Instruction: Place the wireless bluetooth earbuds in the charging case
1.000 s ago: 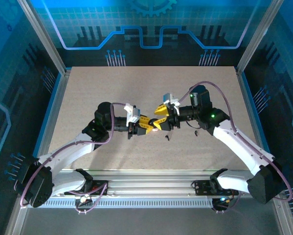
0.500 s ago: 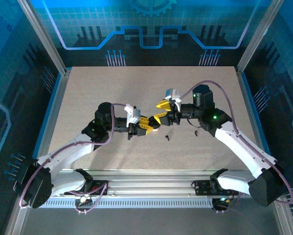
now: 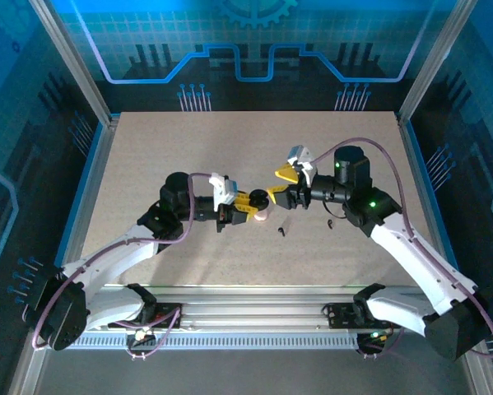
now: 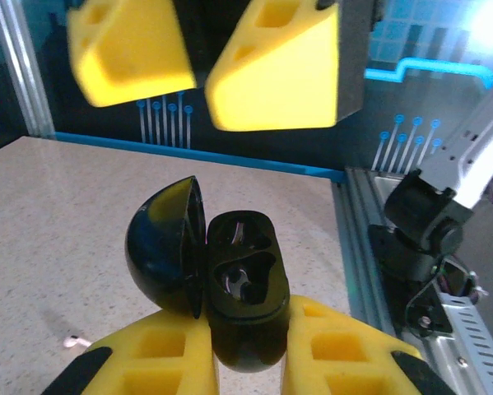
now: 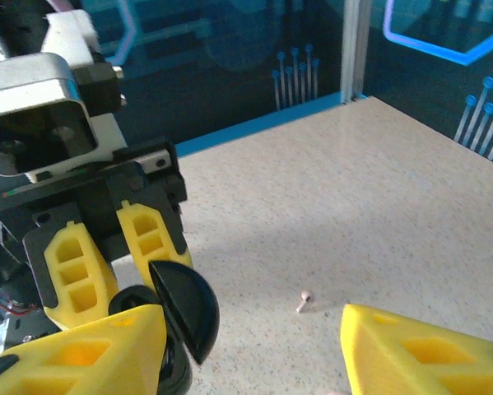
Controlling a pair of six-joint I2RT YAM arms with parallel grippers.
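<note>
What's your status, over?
Left gripper shut on charging case, lid open. Right gripper open, close by. Two earbuds loose on table. Nothing blocking.

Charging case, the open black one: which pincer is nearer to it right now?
Left. The left pincer is shut on the charging case, gripping its base. The right pincer is open, facing it from the robot's right, not gripping it.

The bottom of the case [image 4: 242, 271] is hidden between the fingers of the left pincer [image 4: 246, 325], which the lower edge cuts off. An earbud [image 5: 304, 301] on the table [image 5: 378, 222] is too small for detail.
</note>
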